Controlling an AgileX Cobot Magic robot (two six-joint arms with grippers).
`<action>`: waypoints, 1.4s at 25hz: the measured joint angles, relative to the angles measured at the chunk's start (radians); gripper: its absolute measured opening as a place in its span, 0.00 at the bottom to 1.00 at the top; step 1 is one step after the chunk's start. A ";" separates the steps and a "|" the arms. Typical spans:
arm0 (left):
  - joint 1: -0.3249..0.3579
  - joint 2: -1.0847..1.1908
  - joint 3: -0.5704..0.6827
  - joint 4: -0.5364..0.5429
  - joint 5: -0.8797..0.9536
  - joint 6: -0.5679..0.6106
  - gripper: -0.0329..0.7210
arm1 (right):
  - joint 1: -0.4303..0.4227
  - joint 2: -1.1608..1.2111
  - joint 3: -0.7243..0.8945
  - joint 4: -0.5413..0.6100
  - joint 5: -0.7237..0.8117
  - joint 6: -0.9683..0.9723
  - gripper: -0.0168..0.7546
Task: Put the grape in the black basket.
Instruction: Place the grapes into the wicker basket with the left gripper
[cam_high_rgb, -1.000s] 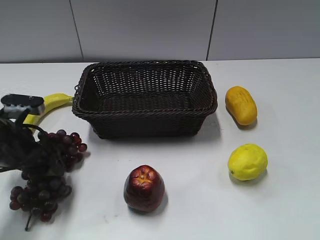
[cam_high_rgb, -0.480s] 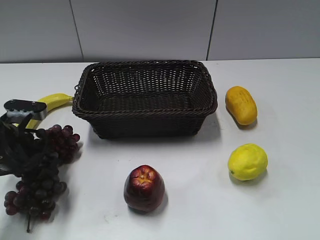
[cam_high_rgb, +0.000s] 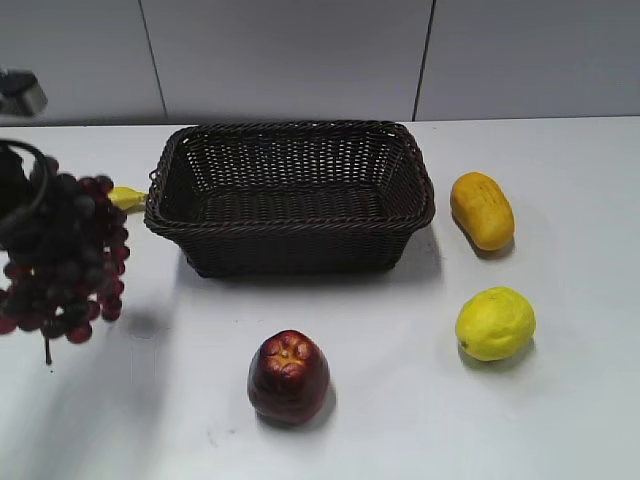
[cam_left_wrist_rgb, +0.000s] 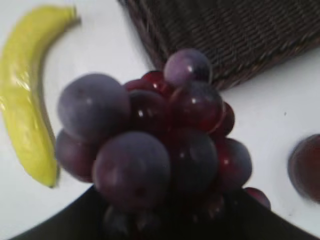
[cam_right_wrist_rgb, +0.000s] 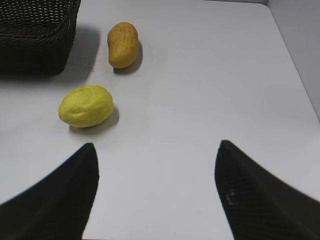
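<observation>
At the far left our left claw (cam_high_rgb: 20, 200) is raised off the desk, clamped on what it carries; our right claw (cam_right_wrist_rgb: 156, 192) hangs with jaws spread.

Grape (cam_high_rgb: 62, 255) hides most of banana (cam_high_rgb: 127, 197); left pincer partly seen.

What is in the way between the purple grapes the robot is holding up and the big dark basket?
The yellow banana. The bunch of dark purple grapes hangs lifted off the white table, left of the dark woven wicker basket. The banana lies on the table between them, lower down.
</observation>
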 joint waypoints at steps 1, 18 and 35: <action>0.000 -0.020 -0.036 0.013 0.023 0.000 0.50 | 0.000 0.000 0.000 0.000 0.000 0.000 0.74; -0.113 0.096 -0.550 0.042 0.107 0.000 0.49 | 0.000 0.000 0.000 0.000 0.000 0.000 0.74; -0.231 0.499 -0.553 0.034 -0.220 0.000 0.49 | 0.000 0.000 0.000 0.000 0.000 0.000 0.74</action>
